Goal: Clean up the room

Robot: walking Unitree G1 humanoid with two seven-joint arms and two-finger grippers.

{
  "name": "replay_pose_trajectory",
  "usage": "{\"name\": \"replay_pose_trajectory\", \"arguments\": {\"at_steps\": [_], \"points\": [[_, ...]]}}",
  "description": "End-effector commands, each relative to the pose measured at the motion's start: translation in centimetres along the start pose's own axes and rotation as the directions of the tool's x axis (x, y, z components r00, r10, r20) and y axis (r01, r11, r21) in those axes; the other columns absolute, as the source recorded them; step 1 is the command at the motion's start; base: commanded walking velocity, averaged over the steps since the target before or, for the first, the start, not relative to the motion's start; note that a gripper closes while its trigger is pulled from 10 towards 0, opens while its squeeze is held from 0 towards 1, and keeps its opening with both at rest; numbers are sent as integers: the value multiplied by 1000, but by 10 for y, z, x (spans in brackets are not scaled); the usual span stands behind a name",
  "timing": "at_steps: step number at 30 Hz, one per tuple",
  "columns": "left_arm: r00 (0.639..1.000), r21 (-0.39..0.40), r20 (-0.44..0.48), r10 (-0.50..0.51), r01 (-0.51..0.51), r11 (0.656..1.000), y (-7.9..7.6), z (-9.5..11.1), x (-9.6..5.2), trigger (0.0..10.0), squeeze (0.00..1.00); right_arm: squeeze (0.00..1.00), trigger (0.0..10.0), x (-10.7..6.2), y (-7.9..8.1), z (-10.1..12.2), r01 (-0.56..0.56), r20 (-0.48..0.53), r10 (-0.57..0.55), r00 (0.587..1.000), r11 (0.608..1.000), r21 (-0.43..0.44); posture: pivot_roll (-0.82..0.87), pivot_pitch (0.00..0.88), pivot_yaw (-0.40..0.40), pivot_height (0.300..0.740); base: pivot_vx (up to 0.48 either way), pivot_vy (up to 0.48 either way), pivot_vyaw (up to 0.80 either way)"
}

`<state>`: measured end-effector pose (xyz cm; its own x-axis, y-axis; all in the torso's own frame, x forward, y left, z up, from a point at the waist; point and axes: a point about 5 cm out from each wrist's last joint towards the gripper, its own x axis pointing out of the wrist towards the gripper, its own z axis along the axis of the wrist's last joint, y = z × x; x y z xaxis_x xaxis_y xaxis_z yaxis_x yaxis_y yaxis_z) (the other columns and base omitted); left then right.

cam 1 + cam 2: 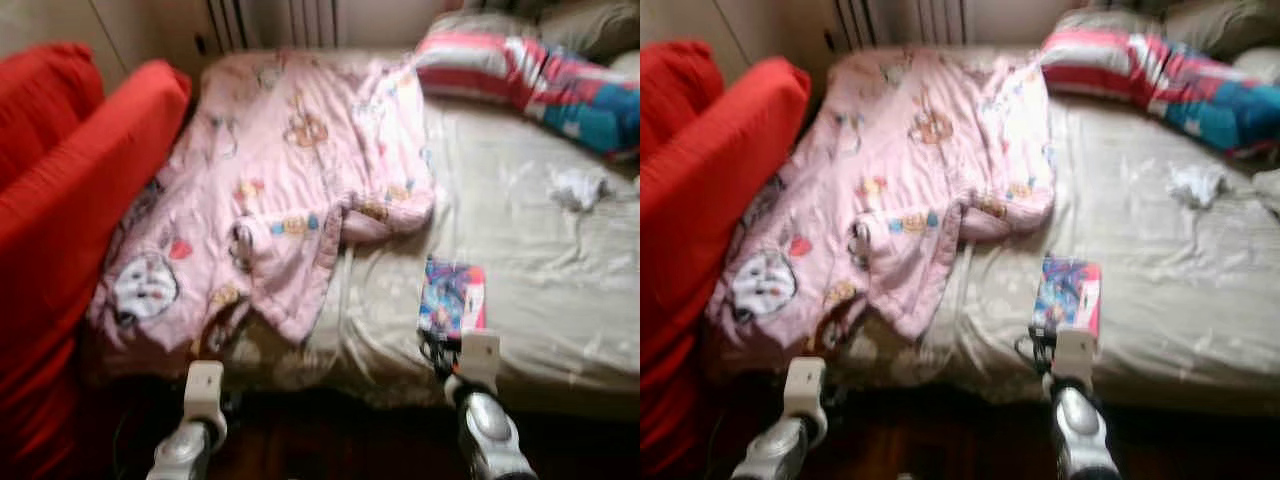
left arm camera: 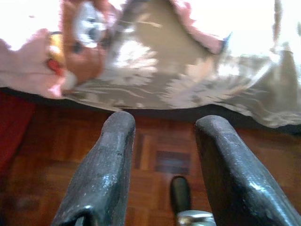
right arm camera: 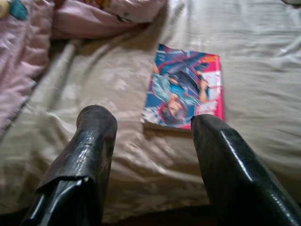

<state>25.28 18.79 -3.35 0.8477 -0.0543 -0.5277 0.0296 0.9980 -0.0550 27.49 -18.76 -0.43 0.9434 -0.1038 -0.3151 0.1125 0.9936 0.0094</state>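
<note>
With my right gripper (image 3: 153,141) spread wide and holding nothing, I have the comic book (image 3: 184,88) straight ahead of its fingertips, just past them on the beige sheet of the bed (image 1: 520,260). Its long axis runs away from me, roughly in line with my reach, and it lies flat near the bed's front edge. My right arm is clearly nearer; the left gripper (image 2: 164,141), also open and empty, hangs over the wooden floor (image 2: 160,155) short of the pink blanket (image 1: 290,170).
</note>
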Motion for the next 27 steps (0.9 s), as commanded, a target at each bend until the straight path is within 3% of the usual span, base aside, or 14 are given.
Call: {"name": "replay_pose_trajectory", "arguments": {"at_steps": [1, 15, 27], "points": [[999, -11, -32, -2, 1, 1000, 0, -9, -3, 10000, 0, 0, 10000, -4, -2, -8, 11, -27, -11, 1000, 1000, 12, -70, 174, 72, 740, 0, 0, 0], [1000, -39, -14, -20, 20, 999, -5, -8, -2, 10000, 0, 0, 10000, -2, -2, -2, 7, 12, -7, 1000, 999, 41, -70, 183, 72, 740, 0, 0, 0], [999, -31, 14, -34, 35, 999, -8, -2, 0, 10000, 0, 0, 10000, -3, 0, -3, -1, 8, 1, 1000, 999, 39, -69, 188, 73, 740, 258, 0, 0]]}}
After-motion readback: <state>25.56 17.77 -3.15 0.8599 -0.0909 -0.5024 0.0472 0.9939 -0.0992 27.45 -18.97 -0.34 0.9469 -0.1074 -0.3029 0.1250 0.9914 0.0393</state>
